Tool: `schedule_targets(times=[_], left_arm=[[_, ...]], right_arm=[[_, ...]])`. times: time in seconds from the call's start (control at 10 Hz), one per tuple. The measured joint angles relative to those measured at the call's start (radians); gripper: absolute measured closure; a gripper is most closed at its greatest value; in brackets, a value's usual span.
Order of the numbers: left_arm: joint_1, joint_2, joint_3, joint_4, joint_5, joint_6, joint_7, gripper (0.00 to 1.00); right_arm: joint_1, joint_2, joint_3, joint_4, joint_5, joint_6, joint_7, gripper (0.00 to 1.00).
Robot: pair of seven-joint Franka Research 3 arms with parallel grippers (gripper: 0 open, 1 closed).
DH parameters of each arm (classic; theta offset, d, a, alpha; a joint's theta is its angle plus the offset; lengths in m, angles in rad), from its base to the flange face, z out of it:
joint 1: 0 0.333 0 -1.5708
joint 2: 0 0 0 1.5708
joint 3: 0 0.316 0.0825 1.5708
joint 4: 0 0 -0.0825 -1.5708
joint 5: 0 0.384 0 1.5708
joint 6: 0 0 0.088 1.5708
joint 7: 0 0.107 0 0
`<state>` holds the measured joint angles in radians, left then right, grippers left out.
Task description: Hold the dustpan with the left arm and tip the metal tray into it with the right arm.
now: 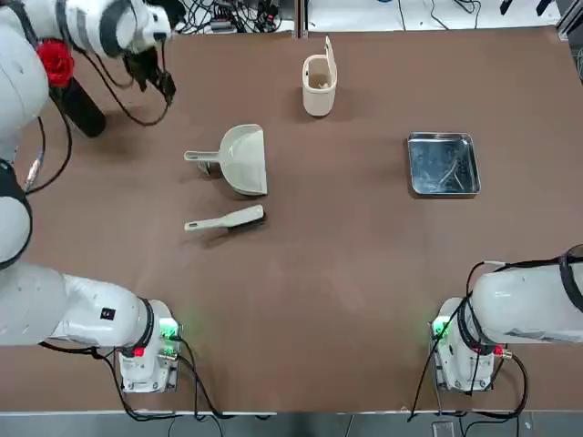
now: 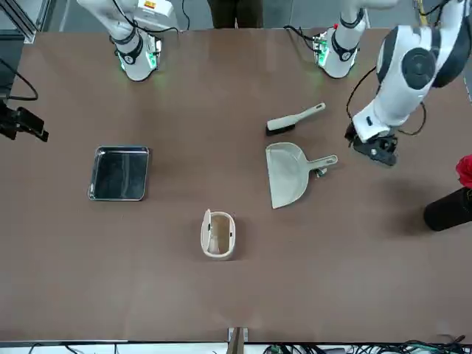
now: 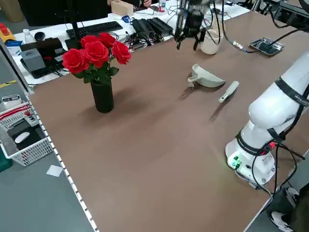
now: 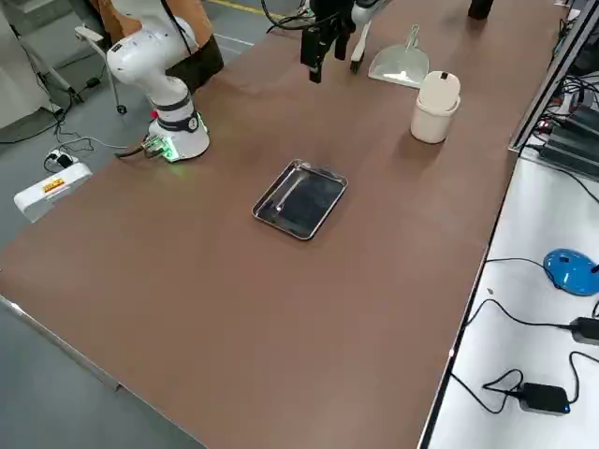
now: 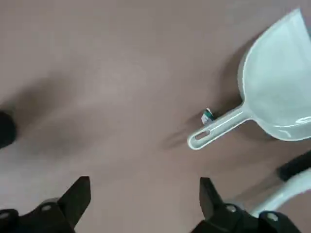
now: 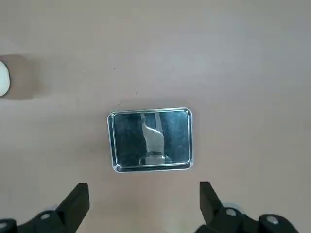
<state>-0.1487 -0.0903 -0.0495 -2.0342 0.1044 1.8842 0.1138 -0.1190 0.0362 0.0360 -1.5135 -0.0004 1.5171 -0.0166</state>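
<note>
The cream dustpan (image 1: pixel 244 159) lies flat near the table's middle, with its handle (image 5: pixel 218 128) pointing to the robot's left. My left gripper (image 1: pixel 157 86) hovers open and empty above the far left of the table, apart from the handle and beyond it. In the left wrist view the left gripper (image 5: pixel 144 180) shows nothing between its fingers. The shiny metal tray (image 1: pixel 444 164) rests flat on the right side. My right gripper (image 6: pixel 143 187) hangs open high above the table near the tray (image 6: pixel 150 141), touching nothing.
A slim cream hand brush (image 1: pixel 226 219) lies just nearer the robot than the dustpan. A small cream upright bin (image 1: pixel 319 84) stands at the far middle. A black vase of red roses (image 3: pixel 99 72) stands at the far left, close to the left arm.
</note>
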Motion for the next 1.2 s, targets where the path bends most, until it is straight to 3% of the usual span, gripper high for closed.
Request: schedule_targets(times=[0.2, 0.6, 1.2], left_arm=[[0.052, -0.007, 0.0, 0.216, -0.058, -0.2, -0.048, 0.01], [0.102, 0.0, -0.001, 0.552, -0.117, -0.41, -0.182, 0.01], [0.112, 0.08, -0.006, 0.587, -0.147, -0.472, -0.194, 0.01]], right_arm=[[0.001, 0.0, 0.005, 0.0, -0.007, 0.004, 0.0, 0.0], [0.002, -0.001, 0.008, 0.0, -0.009, 0.005, 0.0, 0.0], [0.002, -0.001, 0.008, 0.0, -0.01, 0.005, 0.0, 0.0]])
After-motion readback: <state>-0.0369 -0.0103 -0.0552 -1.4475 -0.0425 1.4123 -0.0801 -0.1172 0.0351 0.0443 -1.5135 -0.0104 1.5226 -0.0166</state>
